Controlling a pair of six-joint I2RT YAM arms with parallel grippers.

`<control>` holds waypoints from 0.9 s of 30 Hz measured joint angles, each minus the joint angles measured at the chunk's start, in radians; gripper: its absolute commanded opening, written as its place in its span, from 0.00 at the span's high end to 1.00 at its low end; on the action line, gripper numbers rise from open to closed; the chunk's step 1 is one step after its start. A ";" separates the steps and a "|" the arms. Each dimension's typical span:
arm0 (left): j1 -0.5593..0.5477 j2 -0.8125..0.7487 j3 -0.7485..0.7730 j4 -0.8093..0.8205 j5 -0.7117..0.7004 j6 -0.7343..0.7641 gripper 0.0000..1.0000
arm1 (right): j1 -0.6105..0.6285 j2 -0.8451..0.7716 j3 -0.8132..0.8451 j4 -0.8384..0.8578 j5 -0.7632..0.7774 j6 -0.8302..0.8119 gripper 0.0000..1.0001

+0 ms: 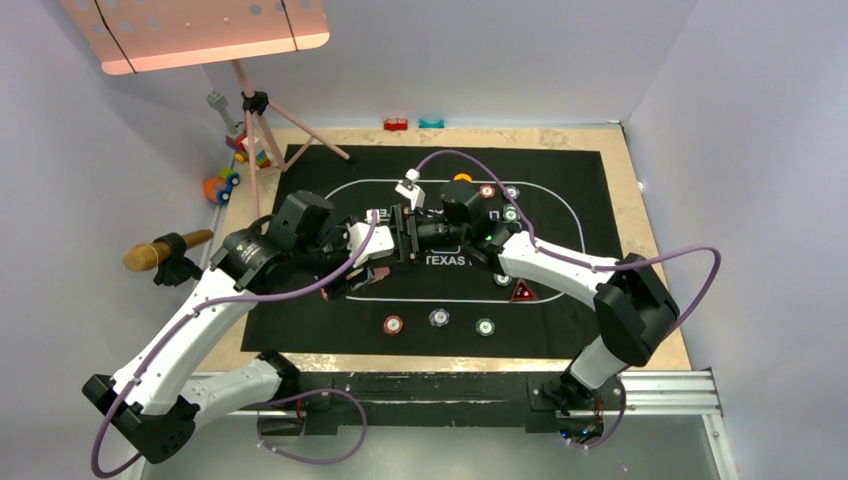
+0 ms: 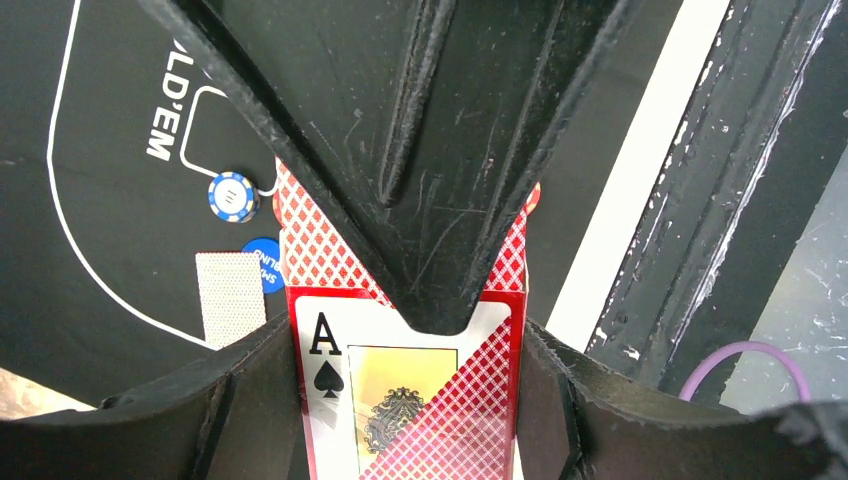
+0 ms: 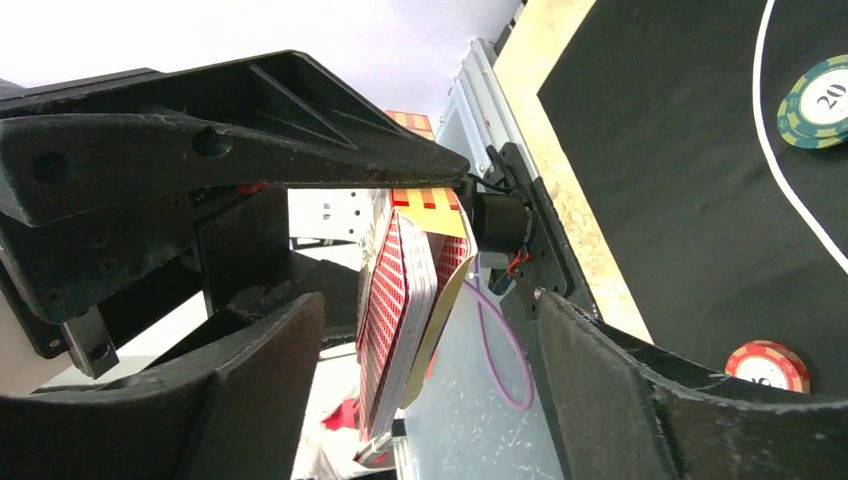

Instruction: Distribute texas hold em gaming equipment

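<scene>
Cards (image 2: 400, 270), red-backed, make up a deck clenched in the left claw (image 1: 385, 262) above the middle of the black felt mat (image 1: 300, 320); the left wrist view shows an ace of spades carton face (image 2: 400, 400) below the red diamond pattern. That mat covers most of the tan worktop (image 1: 645, 250) and carries white oval lines and lettering.

Both arms meet over the mat's centre. The right claw (image 3: 425, 400) stands spread wide, its fingers (image 3: 620, 390) on either side of the deck's edge without touching it.

Smaller pieces lie around the oval. At about 6 o'clock on the mat sits a row of three poker chips: a red one (image 1: 394, 325), a grey one (image 1: 438, 318) and a green one (image 1: 485, 326). At roughly 4 o'clock lies the red-black triangular marker (image 1: 522, 292). Near 12 o'clock are an orange button (image 1: 462, 178) and a red chip (image 1: 487, 191), with a grey chip (image 1: 511, 192) just beside it. In the left wrist view a blue-white chip (image 2: 232, 196) rests on the felt, a blue button (image 2: 264, 262) near it.
</scene>
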 measured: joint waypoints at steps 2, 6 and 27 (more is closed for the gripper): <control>0.000 0.000 0.003 0.001 0.000 0.002 1.00 | 0.000 0.000 0.000 0.013 0.000 0.008 0.31; 0.000 0.002 0.003 0.001 0.000 0.008 1.00 | 0.000 0.000 -0.002 0.018 -0.001 0.015 0.45; 0.000 0.002 0.004 -0.001 -0.001 0.014 1.00 | -0.051 -0.065 -0.045 -0.031 -0.003 0.005 0.61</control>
